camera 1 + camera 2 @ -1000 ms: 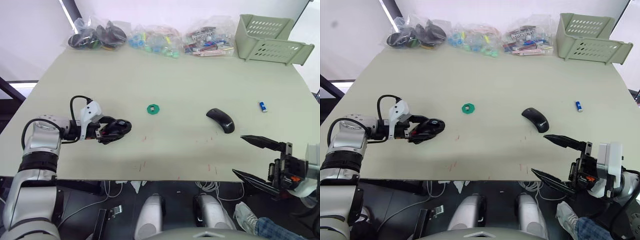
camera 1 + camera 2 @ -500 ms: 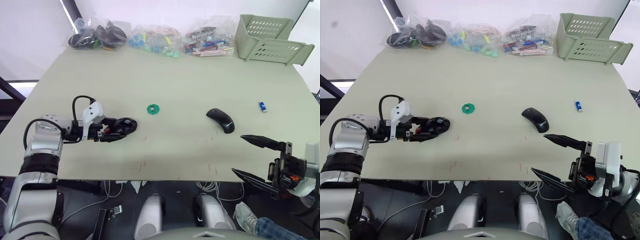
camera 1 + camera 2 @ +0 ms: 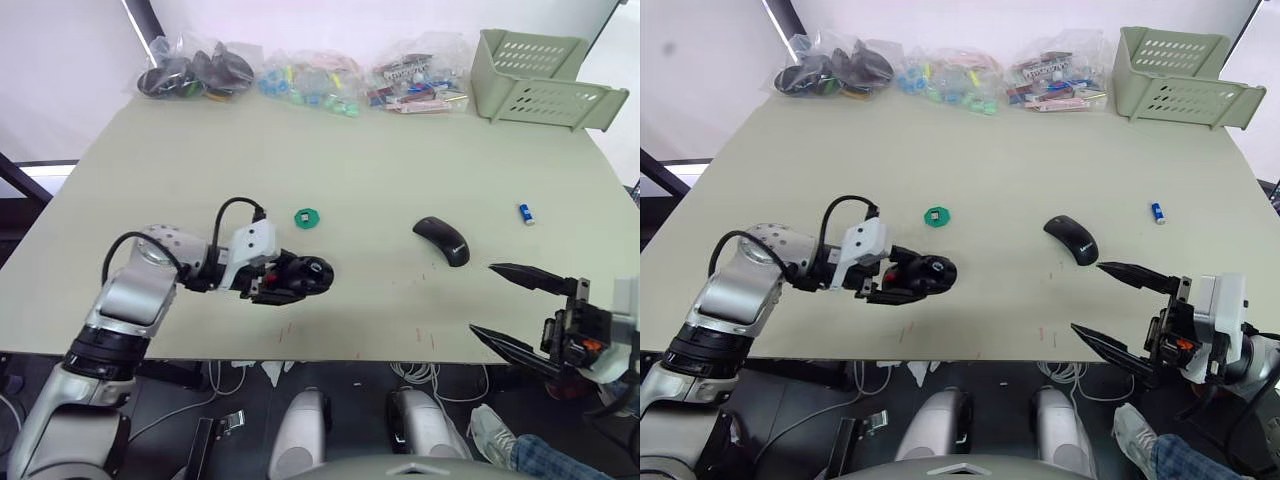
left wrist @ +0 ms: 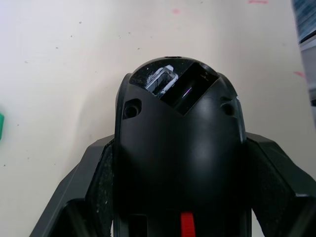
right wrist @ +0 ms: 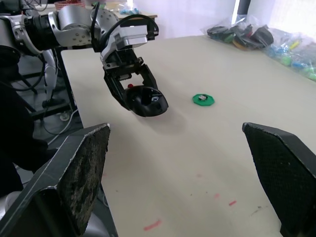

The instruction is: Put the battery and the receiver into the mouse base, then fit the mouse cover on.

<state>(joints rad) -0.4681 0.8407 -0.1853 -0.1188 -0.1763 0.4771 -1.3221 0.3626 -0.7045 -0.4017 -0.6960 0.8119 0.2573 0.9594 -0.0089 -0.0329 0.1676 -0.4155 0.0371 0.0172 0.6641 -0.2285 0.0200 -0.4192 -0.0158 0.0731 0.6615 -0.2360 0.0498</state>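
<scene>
Pale green tabletop carries everything: the left hand is clamped on the mouse base. Well off toward the wide-open right hand lies the mouse cover, beyond it the battery, probably lengthwise away.

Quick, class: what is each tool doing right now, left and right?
Left tool: closed on the mouse base.
Right tool: open, holding nothing.
</scene>
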